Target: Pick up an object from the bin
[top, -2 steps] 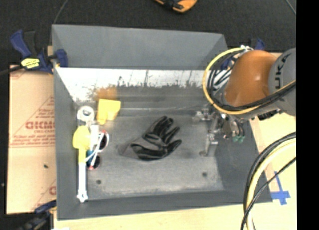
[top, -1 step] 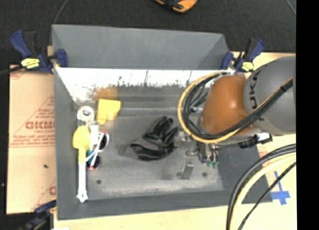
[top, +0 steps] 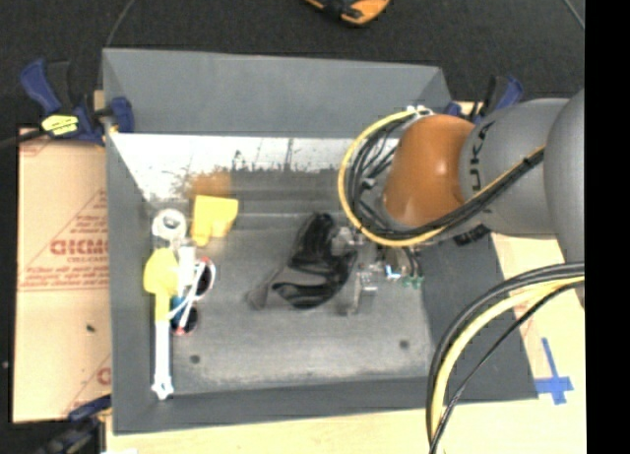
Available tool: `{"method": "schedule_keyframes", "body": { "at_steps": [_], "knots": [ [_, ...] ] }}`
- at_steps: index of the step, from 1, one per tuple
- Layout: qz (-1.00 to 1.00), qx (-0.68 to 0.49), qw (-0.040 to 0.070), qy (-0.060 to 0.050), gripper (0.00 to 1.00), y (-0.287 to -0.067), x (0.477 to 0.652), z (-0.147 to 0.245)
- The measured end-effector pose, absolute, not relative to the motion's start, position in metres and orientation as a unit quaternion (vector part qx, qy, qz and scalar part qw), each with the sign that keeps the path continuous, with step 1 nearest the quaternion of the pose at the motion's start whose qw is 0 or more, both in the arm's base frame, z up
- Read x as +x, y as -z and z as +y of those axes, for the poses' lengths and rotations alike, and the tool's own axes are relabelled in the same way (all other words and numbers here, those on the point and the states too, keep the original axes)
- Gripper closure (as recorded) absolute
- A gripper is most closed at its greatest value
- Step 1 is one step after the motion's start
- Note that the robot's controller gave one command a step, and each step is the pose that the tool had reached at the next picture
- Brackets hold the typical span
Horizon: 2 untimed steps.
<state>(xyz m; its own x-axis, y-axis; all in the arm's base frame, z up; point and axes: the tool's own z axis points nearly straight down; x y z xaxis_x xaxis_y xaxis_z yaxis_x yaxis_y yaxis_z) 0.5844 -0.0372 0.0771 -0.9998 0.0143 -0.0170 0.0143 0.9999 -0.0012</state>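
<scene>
My gripper [top: 360,283] is down in the bin, right of centre, under the arm's orange cover. Its tip is close to the bin floor. A black, curved, looped thing [top: 311,259] lies at the bin's middle, directly left of the gripper and touching it or nearly so. I cannot see whether any of it is between the jaws.
Along the bin's left side lie a yellow block [top: 214,216], a small white round piece [top: 169,225], and a long white-handled tool with a yellow part [top: 160,290] beside red and blue bits. The arm and its cables cover the bin's right side.
</scene>
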Motion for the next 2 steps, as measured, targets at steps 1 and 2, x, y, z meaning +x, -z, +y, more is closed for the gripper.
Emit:
{"method": "schedule_keyframes", "body": {
  "at_steps": [1, 2],
  "knots": [
    [0.999, 0.033, 0.005, 0.000, 0.00, -0.083, 0.570, 0.044],
    [0.999, 0.047, 0.002, -0.002, 0.00, -0.091, 0.553, 0.111]
  ]
}}
